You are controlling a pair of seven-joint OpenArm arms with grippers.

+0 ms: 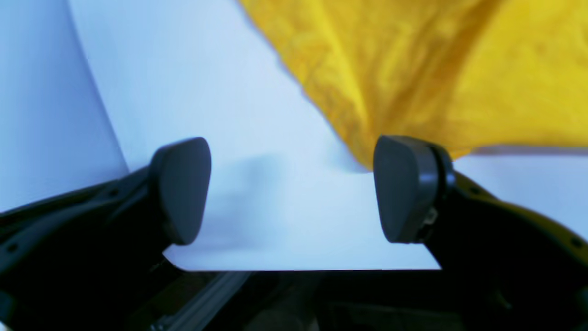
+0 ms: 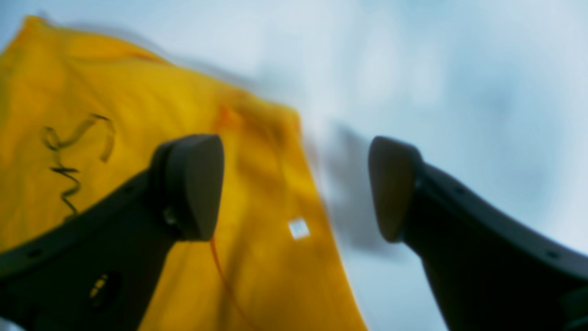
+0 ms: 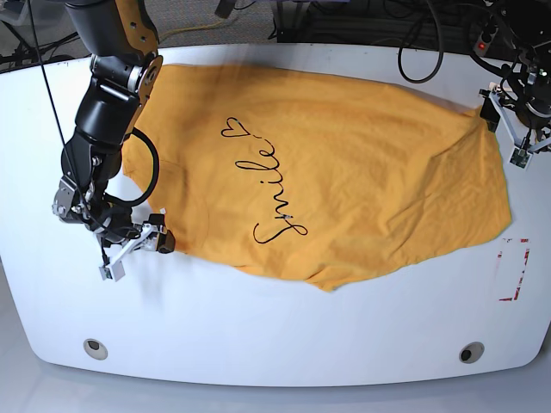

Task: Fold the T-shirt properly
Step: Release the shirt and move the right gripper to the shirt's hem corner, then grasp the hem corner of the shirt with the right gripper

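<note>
the table (image 3: 284, 344), white and rounded, carries the whole work. the t-shirt (image 3: 344, 172) is laid across its upper middle, print side up, with the black lettering (image 3: 271, 194) running diagonally. the cloth is spread but not flat: wrinkles are seen toward the far end and the lower hem bulges into a rounded point.

the right gripper (image 3: 133, 245) is held low at the shirt's lower corner, on the base view's left. its jaws are spread wide and nothing is held between them; in the right wrist view the right gripper (image 2: 296, 188) straddles the shirt's edge, one finger over cloth, the other over bare table.

the left gripper (image 3: 515, 129) is placed at the opposite end, beside the shirt's far edge. in the left wrist view the left gripper (image 1: 291, 191) is seen with jaws apart and empty, the cloth's corner lying just ahead of one finger.

the step in hand is judged to be the taking of two edge points for a first fold. for a good result:

- each corner should be pinched through the hem, not through loose cloth behind it.
- one finger should be slid under the edge before closing, so that only the wanted layers are caught.
- both grips should be secured before any lift, and both raised together.
- wrinkles should be drawn out by gentle opposed tension.

a small white tag lies on the cloth between the right gripper's fingers.
</note>
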